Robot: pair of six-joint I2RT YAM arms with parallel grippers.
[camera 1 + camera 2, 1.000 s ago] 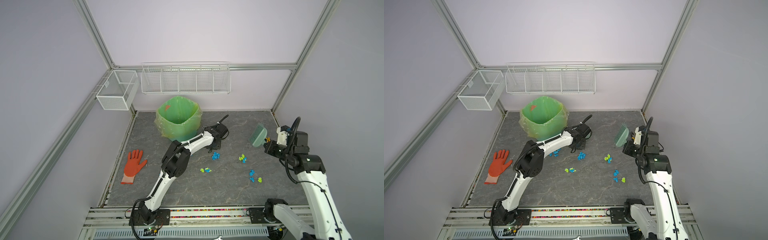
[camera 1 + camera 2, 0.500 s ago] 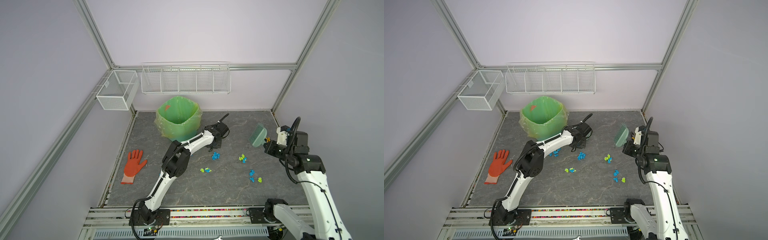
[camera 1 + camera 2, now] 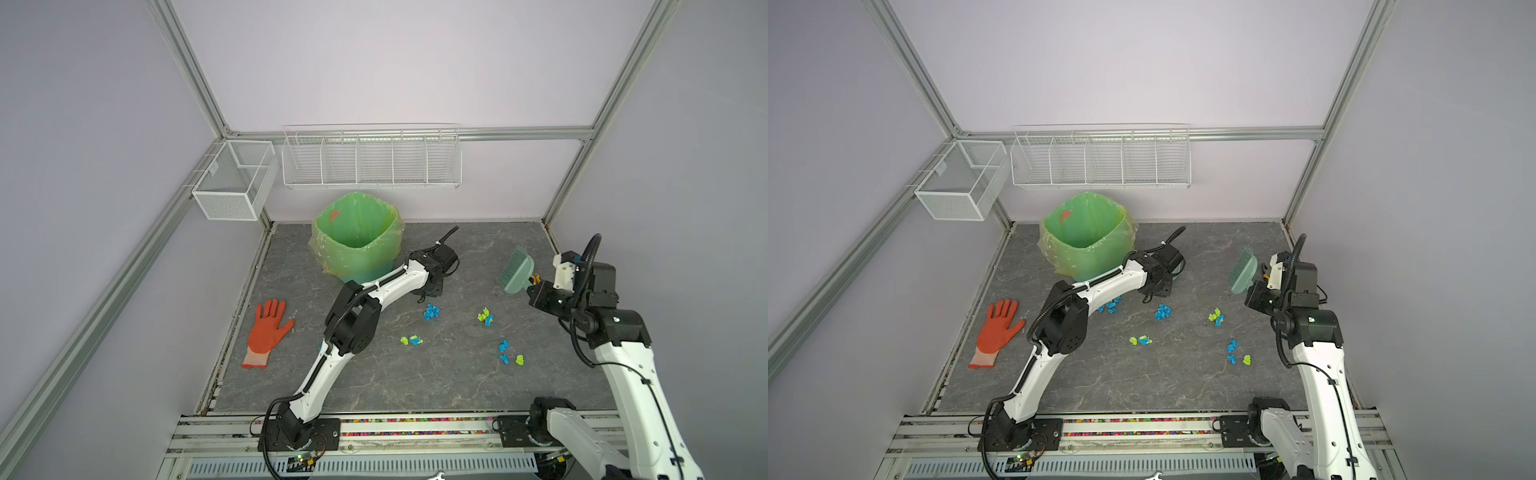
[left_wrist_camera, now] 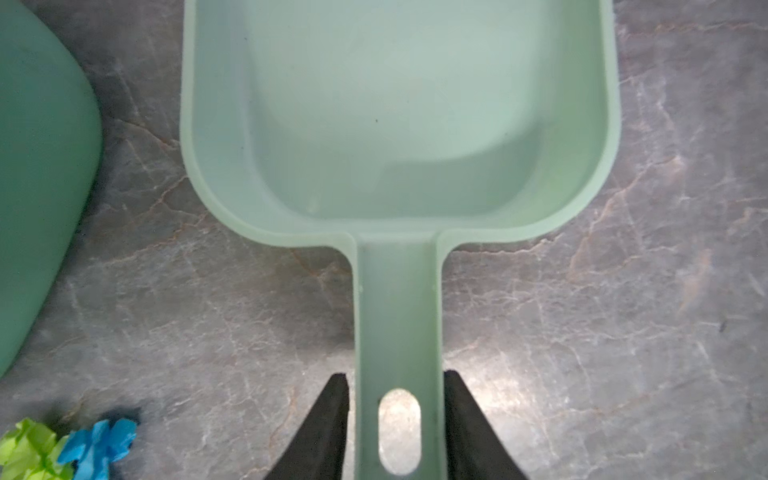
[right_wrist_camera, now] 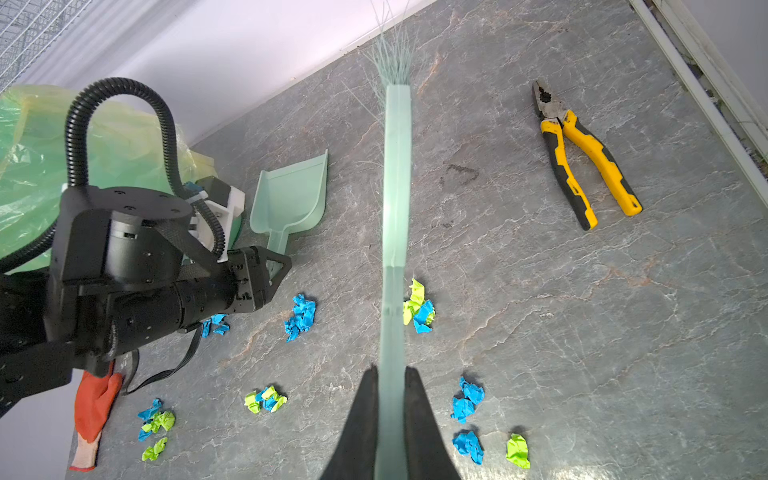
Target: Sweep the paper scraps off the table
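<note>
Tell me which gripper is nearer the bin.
Left. The left gripper is just beside the bin, at the dustpan handle; the right gripper holds the brush near the table's right edge.

No legible text, brand, number or sign anywhere in these views. Small pale tag (image 3: 214, 168) on the white wire-mesh basket (image 3: 232, 195) by the left wall: too small to read. Orange-red mark (image 3: 335, 215) on the inside of the translucent green bin liner (image 3: 357, 249): a bare shape, no letters made out.
</note>
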